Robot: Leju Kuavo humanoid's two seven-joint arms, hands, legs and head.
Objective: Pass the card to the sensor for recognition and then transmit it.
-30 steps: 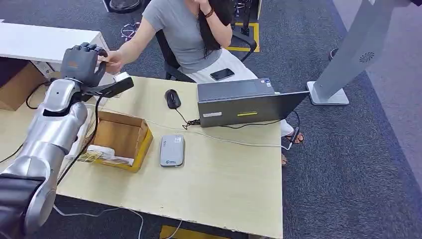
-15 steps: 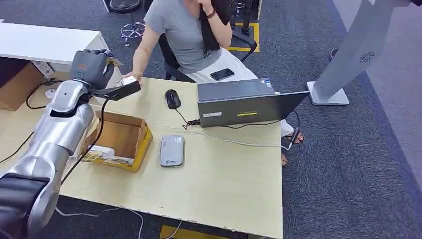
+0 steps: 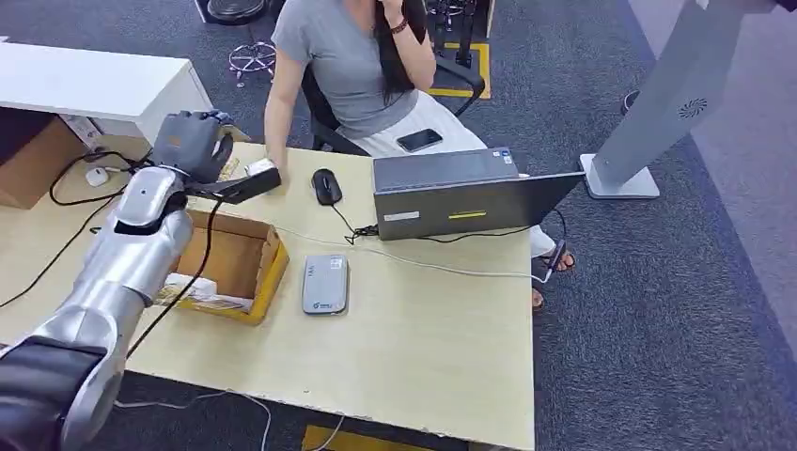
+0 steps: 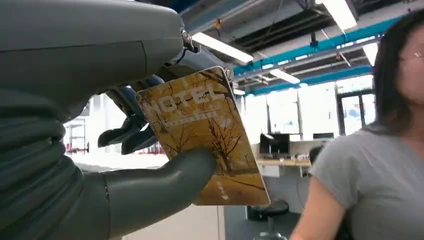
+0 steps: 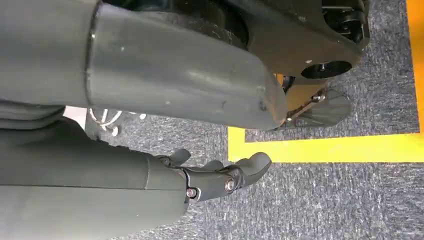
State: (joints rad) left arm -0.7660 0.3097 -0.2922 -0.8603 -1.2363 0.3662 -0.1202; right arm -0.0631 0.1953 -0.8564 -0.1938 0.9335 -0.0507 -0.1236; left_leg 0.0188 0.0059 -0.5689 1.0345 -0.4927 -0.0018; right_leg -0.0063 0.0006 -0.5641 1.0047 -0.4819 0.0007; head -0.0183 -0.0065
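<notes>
Left hand [image 3: 193,143] is up over the far left corner of the table [image 3: 423,357], fingers wrapped around the hotel card [image 4: 202,135]. From the wrist camera you see it plainly: a golden-brown card printed HOTEL, the thick thumb [image 4: 165,182] pressing its face, darker fingers behind it. In the head view the card is just a sliver at the hand's edge [image 3: 226,167].

Right by the hand, a person in a grey top [image 3: 343,61] sits at the table's far side, one hand [image 3: 271,169] down on the table edge next to the black wrist camera bar.

Below the silver forearm sits an open cardboard box [image 3: 230,258] with papers along its near side. Beside the box, flat on the table, the grey card reader [image 3: 325,283], well apart from the card. Further along are a black mouse [image 3: 325,186] and an open laptop [image 3: 461,195], with a white cable running across the tabletop.

The right hand [image 5: 220,177] hangs low over grey carpet and a yellow floor stripe [image 5: 325,148], fingers loosely curled, nothing in them.
</notes>
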